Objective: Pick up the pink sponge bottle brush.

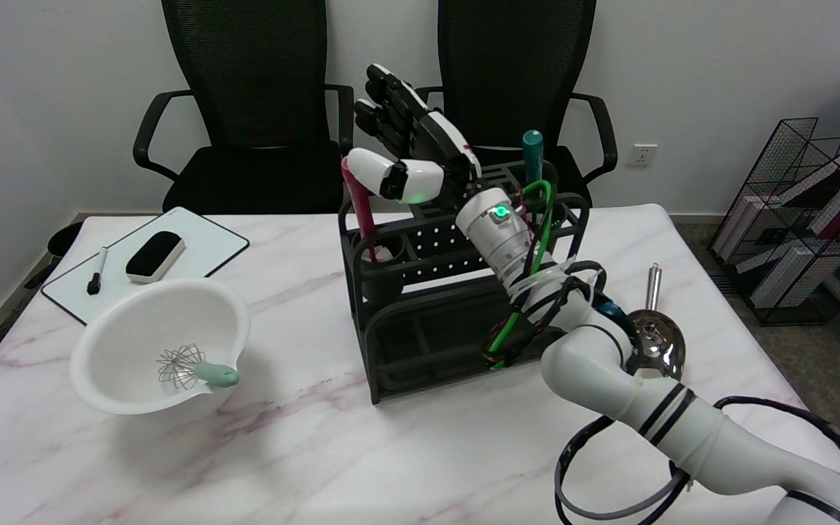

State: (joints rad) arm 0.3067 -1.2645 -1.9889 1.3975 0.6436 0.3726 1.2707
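The pink bottle brush (358,204) stands upright in the back-left cup of the black utensil rack (420,306); its pink handle sticks up and a pale sponge end shows in the cup. My right hand (409,149) hovers above the rack's back left, just right of the handle's top. Its fingers are spread and extended upward and hold nothing. The white thumb (391,175) reaches toward the handle and lies close beside it; I cannot tell whether it touches.
A teal-handled tool (533,153) stands in the rack's back right. A white bowl (135,379) with a small whisk (194,368) sits at the left, a whiteboard (205,248) with eraser and marker behind it. A steel scoop (653,335) lies at the right. Two black chairs stand behind.
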